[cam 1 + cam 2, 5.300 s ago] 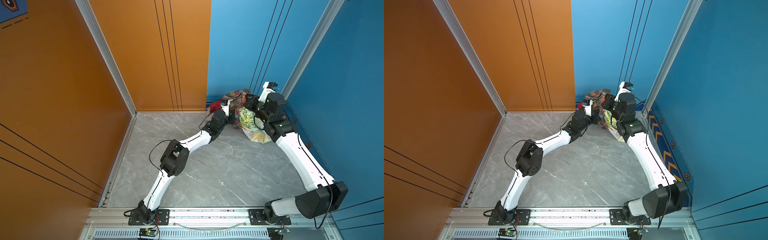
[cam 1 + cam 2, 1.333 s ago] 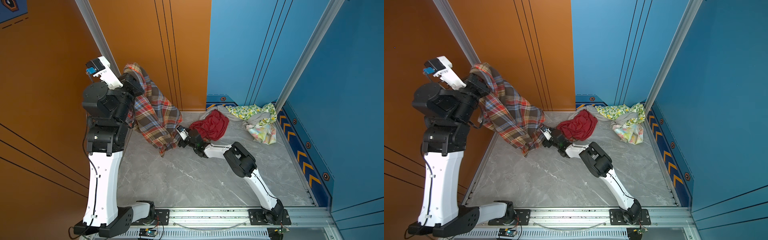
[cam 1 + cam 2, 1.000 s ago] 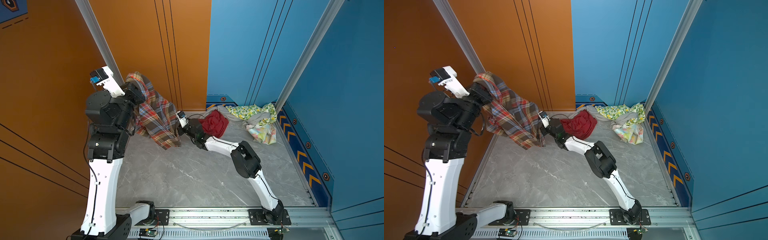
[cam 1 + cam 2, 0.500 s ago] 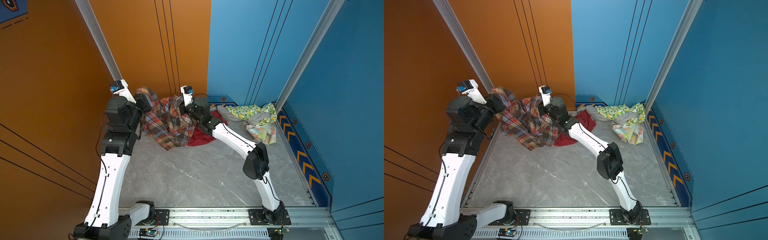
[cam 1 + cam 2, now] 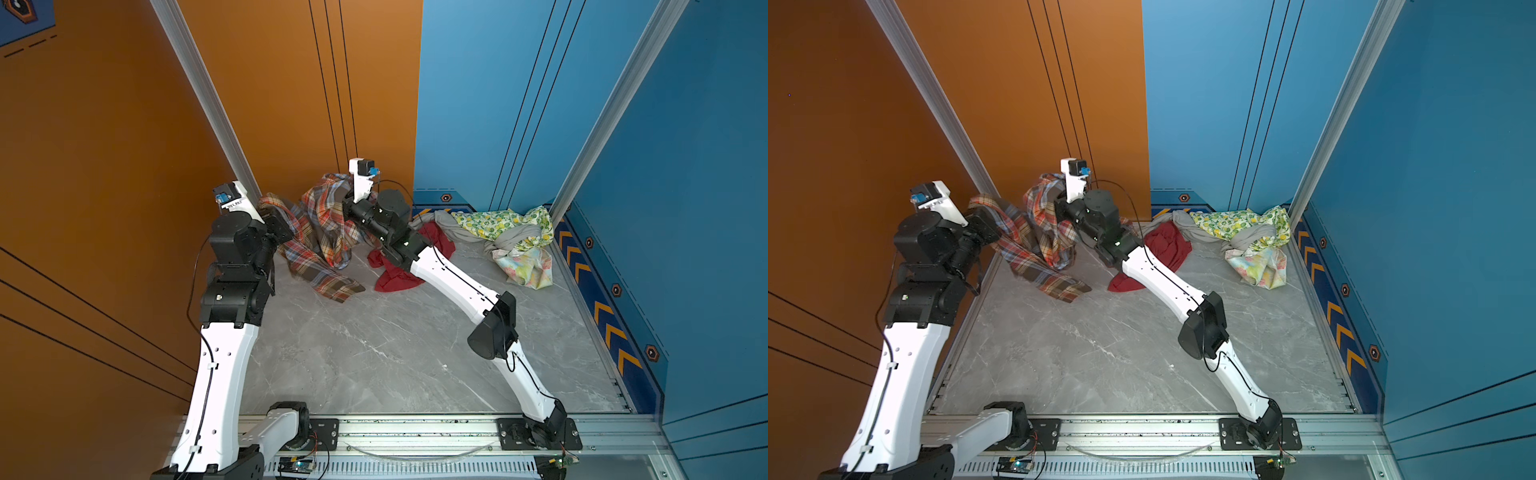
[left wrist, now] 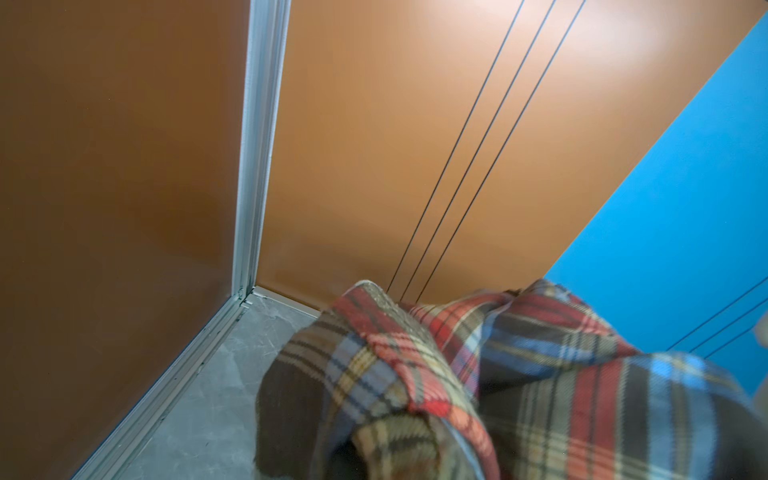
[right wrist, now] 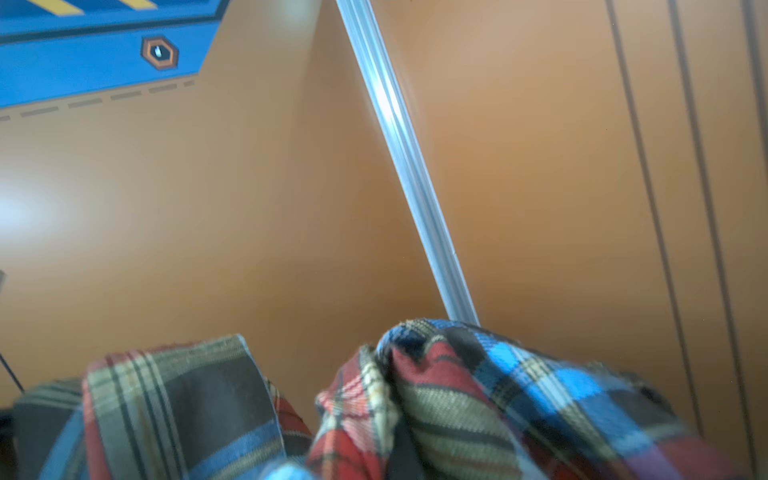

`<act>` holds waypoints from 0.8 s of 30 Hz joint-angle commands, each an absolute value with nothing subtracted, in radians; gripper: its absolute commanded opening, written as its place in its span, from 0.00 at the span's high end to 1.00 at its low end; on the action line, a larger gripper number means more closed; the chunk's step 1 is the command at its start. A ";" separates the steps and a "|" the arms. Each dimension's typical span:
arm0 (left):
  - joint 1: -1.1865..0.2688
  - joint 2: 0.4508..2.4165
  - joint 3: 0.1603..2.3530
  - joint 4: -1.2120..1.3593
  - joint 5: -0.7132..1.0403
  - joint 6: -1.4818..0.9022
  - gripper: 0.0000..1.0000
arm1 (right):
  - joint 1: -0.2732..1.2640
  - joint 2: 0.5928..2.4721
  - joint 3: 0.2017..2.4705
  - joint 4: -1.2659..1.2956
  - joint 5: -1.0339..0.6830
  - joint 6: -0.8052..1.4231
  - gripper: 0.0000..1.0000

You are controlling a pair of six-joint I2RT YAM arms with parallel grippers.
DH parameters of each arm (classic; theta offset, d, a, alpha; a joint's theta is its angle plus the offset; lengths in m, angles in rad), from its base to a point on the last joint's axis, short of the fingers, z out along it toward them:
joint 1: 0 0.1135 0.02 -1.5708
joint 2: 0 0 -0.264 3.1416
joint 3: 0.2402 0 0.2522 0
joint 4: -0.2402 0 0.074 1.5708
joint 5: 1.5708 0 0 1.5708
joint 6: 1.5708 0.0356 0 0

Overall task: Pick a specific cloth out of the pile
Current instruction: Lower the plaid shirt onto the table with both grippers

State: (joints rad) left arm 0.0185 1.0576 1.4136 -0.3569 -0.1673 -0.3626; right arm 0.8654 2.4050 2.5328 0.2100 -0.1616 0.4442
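Observation:
The plaid cloth (image 5: 322, 245) in brown, orange-red and grey-blue hangs between my two grippers near the back left corner, and its lower end trails on the floor; both top views show it (image 5: 1040, 253). My left gripper (image 5: 279, 220) is shut on one bunched end. My right gripper (image 5: 350, 210) is shut on the other end, close to the orange wall. Plaid folds (image 6: 457, 395) cover the fingers in the left wrist view and again (image 7: 415, 407) in the right wrist view. The pile (image 5: 505, 232) lies in the back right corner, apart from the cloth.
A plain red cloth (image 5: 397, 272) lies on the floor under my right forearm. The pile holds lemon-print fabric (image 5: 490, 218), grey fabric (image 5: 509, 241) and pastel floral fabric (image 5: 525, 268). Orange walls close in behind and left of the cloth. The grey marble floor (image 5: 395, 353) reaches the front rail.
My left gripper has come down from high up. My right gripper has risen toward the back wall with the cloth's other end. The cloth now sags between them onto the floor.

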 commanded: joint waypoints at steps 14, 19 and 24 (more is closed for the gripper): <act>0.072 0.908 1.186 -0.393 -0.229 -0.368 1.00 | 0.964 2.460 2.227 0.550 -0.264 0.650 1.00; 0.071 0.954 1.067 -0.359 -0.215 -0.406 1.00 | 0.939 2.499 2.042 0.655 -0.276 0.723 1.00; 0.071 0.978 0.958 -0.309 -0.205 -0.449 1.00 | 0.928 2.552 2.017 0.610 -0.275 0.721 1.00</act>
